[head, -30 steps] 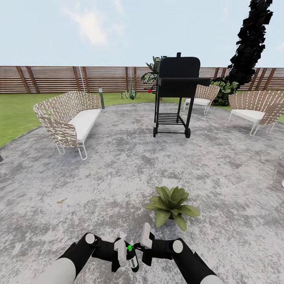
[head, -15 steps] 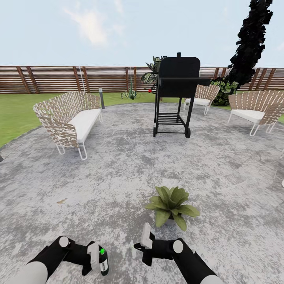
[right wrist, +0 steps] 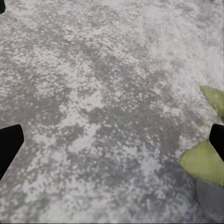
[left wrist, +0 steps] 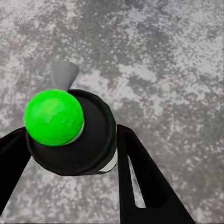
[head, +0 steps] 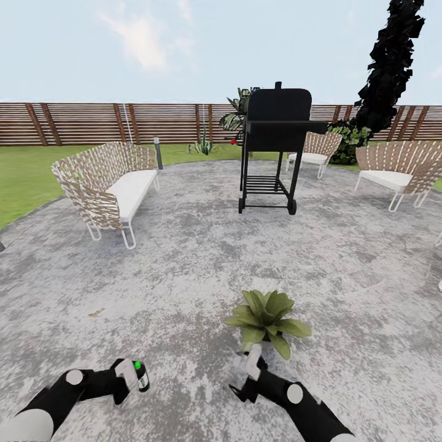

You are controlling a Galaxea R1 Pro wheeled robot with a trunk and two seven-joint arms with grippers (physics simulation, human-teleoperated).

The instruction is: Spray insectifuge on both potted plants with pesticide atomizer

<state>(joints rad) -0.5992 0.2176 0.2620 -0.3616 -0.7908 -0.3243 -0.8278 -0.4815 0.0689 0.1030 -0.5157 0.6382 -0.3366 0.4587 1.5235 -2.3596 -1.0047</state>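
left pincer [head: 132,379]: clamped on the pesticide atomizer [head: 142,376], a slim black cylinder; here its tip reads green, not red. in the left wrist view the atomizer [left wrist: 70,133] sits between the two black fingers [left wrist: 140,182], tip toward the camera, above mottled paving.

right pincer [head: 250,363]: fingers spread wide, nothing between them. the two finger ends [right wrist: 9,144] sit at opposite edges of the right wrist view, with bare paving between.

potted plant [head: 267,319]: a low rosette of pointed green leaves, just ahead of the right pincer, near it. leaf tips and a grey pot edge [right wrist: 212,198] lie beside one right finger. it stands ahead and well to the right of the left pincer.

surface: round patio [head: 202,270] of grey, blotched stone, under both pincers.

surroundings, far ahead of both pincers: black grill on a wheeled stand [head: 276,147]; woven sofa with white cushion [head: 107,184] ahead-left; two woven chairs [head: 396,169] ahead-right; green lawn [head: 24,172]; brown slatted fence [head: 92,123]; tall dark tree [head: 390,61]; pale blue sky.
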